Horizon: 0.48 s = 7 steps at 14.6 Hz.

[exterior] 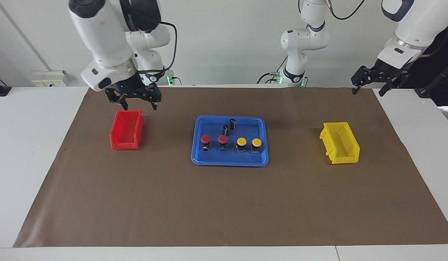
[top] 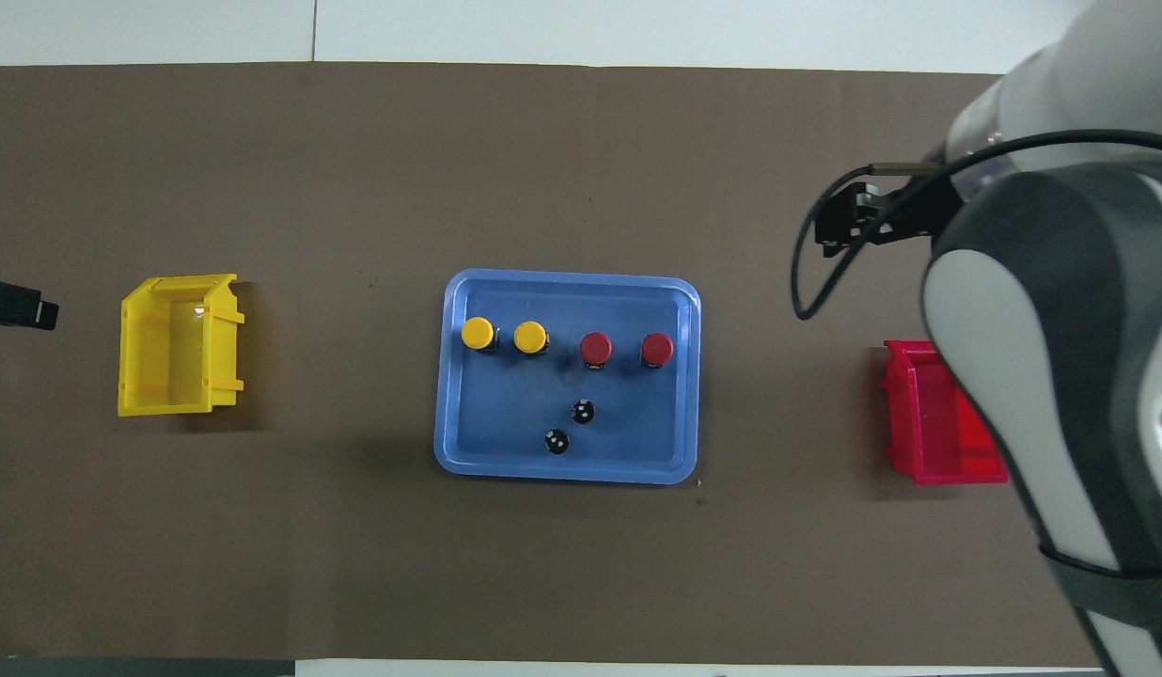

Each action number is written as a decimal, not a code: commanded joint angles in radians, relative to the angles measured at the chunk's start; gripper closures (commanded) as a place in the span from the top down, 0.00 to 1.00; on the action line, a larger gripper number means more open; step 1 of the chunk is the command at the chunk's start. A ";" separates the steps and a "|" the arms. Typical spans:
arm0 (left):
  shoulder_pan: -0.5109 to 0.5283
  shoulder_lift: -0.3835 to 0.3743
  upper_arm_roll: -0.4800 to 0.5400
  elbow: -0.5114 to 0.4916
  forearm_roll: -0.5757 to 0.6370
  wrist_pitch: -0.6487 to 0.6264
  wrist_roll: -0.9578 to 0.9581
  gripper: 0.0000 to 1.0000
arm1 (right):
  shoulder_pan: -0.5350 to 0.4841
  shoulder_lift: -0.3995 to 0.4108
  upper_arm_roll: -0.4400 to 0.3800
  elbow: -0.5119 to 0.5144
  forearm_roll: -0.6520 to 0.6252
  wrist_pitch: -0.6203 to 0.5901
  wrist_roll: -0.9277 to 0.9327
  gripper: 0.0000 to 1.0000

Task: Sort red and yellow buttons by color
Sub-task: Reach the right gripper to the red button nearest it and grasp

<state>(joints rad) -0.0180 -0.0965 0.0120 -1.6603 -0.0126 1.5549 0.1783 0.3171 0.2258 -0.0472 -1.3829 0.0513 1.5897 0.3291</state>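
Red and yellow buttons (exterior: pixel 231 140) — no legible txt

Lighting was bright and even, apparently from above. Soft, short shadows lay beside the blue tray (exterior: pixel 229 162) and bins. The right arm (top: pixel 1060 357) loomed blurred at the overhead frame's right edge.

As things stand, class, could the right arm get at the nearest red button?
Probably yes: the open right gripper hangs above the red bin, and nothing stands between it and that red button on the tray.
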 commanded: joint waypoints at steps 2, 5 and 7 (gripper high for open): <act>-0.008 -0.032 0.009 -0.039 -0.013 0.021 -0.008 1.00 | 0.089 0.053 -0.002 -0.127 0.019 0.221 0.135 1.00; -0.004 -0.034 0.011 -0.044 -0.013 0.021 -0.006 1.00 | 0.169 0.037 -0.002 -0.312 0.019 0.412 0.204 1.00; -0.004 -0.045 0.009 -0.056 -0.013 0.022 -0.010 1.00 | 0.178 0.044 -0.002 -0.366 0.019 0.489 0.215 1.00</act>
<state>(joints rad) -0.0178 -0.0985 0.0137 -1.6657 -0.0126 1.5549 0.1783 0.4907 0.3118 -0.0463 -1.6511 0.0584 2.0064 0.5286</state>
